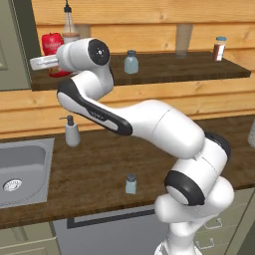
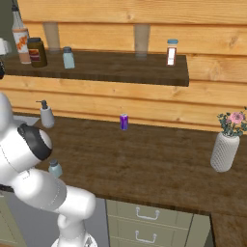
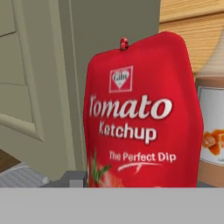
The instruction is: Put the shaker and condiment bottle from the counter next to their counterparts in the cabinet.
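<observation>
Holding the condiment bottle (image 3: 142, 113) at the left end of the cabinet (image 1: 199, 69), the gripper (image 1: 50, 63) appears spread wide around it. Recommended: seat it upright beside the tall clear bottle (image 1: 69, 27), touching the board, before release.

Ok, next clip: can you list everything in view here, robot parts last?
condiment bottle: 1, red, left end of cabinet shelf
tall bottle: 1, clear, orange label, shelf
jar: 1, dark brown, shelf
shaker: 2, pale blue-grey, one on shelf, one at the counter front
capped shaker: 1, reddish-brown, shelf right end
tumblers: 2, translucent, shelf back
pump dispenser: 1, whitish, beside sink
can: 1, purple, counter back
vase: 1, white, pink flowers, counter right
sink: 1, steel, counter left
arm: 1, white; jaws at the red bottle, grip unclear
</observation>
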Motion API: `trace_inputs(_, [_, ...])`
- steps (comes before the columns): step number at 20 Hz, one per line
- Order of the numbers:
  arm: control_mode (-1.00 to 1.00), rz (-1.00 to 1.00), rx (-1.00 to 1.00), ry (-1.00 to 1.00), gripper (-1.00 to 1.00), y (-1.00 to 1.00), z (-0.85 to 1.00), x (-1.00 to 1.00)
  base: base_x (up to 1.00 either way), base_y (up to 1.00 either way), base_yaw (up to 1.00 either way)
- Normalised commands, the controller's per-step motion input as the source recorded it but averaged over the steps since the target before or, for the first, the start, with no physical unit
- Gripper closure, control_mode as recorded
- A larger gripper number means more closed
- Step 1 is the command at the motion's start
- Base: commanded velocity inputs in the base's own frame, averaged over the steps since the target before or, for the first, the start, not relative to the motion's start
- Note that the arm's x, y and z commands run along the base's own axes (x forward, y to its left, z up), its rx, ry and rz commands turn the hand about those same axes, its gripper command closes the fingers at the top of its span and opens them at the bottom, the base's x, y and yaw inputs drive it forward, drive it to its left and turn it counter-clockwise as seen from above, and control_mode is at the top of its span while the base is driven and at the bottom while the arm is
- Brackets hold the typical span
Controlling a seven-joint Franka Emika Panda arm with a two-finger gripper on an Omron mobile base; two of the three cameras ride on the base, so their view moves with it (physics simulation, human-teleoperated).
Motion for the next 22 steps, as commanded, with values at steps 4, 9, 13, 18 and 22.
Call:
trace_inputs(4, [-1.00,0.00,0.00,0.00,1.00,0.00,-0.02,0.13,0.00,0.00,0.00])
trace_inputs(9, [-1.00,0.00,0.00,0.00,1.00,0.00,-0.04,0.12,0.00,0.00,0.00])
trace_inputs(13, [-1.00,0.00,0.00,0.00,1.00,0.00,-0.01,0.04,0.00,0.00,0.00])
trace_inputs(18, [-1.00,-0.01,0.00,0.00,1.00,0.00,0.00,0.01,0.00,0.00,0.00])
trace_inputs(22, [-1.00,-0.04,0.00,0.00,1.00,0.00,-0.01,0.11,0.00,0.00,0.00])
